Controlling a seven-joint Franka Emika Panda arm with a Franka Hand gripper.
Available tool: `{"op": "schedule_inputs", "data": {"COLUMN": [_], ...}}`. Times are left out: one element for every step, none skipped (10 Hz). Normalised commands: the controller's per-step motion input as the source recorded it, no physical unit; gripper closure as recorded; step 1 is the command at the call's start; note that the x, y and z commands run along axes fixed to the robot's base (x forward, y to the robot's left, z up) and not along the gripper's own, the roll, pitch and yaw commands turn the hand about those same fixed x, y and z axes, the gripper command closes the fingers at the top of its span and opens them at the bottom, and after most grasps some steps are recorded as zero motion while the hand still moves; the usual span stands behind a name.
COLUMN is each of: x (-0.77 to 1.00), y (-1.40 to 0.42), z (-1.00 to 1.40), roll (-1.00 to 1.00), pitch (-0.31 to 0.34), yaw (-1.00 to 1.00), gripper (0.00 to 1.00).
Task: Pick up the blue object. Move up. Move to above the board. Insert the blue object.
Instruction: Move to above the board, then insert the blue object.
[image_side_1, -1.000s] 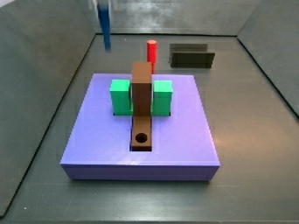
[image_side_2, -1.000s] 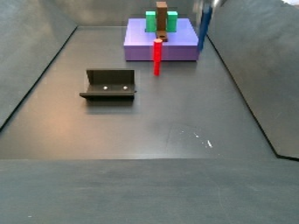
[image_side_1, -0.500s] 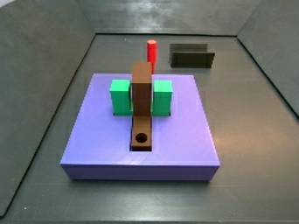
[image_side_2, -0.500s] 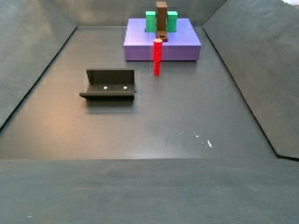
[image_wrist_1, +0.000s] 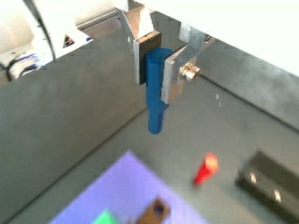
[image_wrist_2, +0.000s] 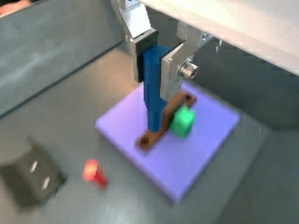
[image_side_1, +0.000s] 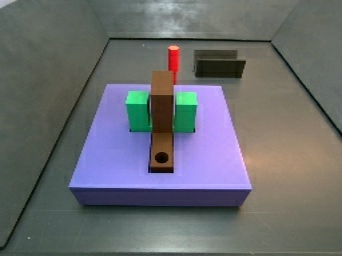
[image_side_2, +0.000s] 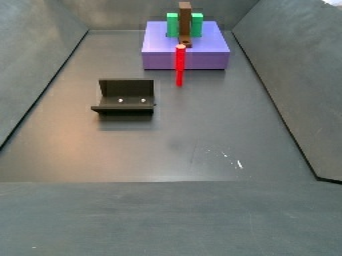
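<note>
The gripper (image_wrist_1: 159, 66) is clamped on the blue object (image_wrist_1: 156, 92), high above the floor and out of both side views. Below in a wrist view lies the board (image_wrist_2: 181, 156) with its brown strip (image_wrist_2: 165, 127). I judge the risk is misalignment: the peg could hit the strip beside the round hole (image_side_1: 162, 157).

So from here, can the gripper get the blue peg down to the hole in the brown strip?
Probably yes. The gripper holds the blue peg high above the board in both wrist views, and nothing covers the hole in the brown strip.
</note>
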Motion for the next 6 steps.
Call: {"op": "schedule_inputs", "data": {"x": [0.99, 0.51, 0.28, 0.0, -0.17, -0.21], "y": [-1.4, -0.68, -0.35, -0.03, -0.24, -0.74], "z": [0.33, 0.15, 0.08, 0.0, -0.16, -0.29], "roll": [0.05, 0.09, 0.07, 0.0, 0.0, 0.0], "pitch": [0.202, 0.166, 0.124, 0.0, -0.021, -0.01], "yaw": [-0.04, -0.01, 0.0, 0.0, 0.11, 0.16], "gripper": [1.0, 1.0, 1.0, 1.0, 1.0, 1.0]}}
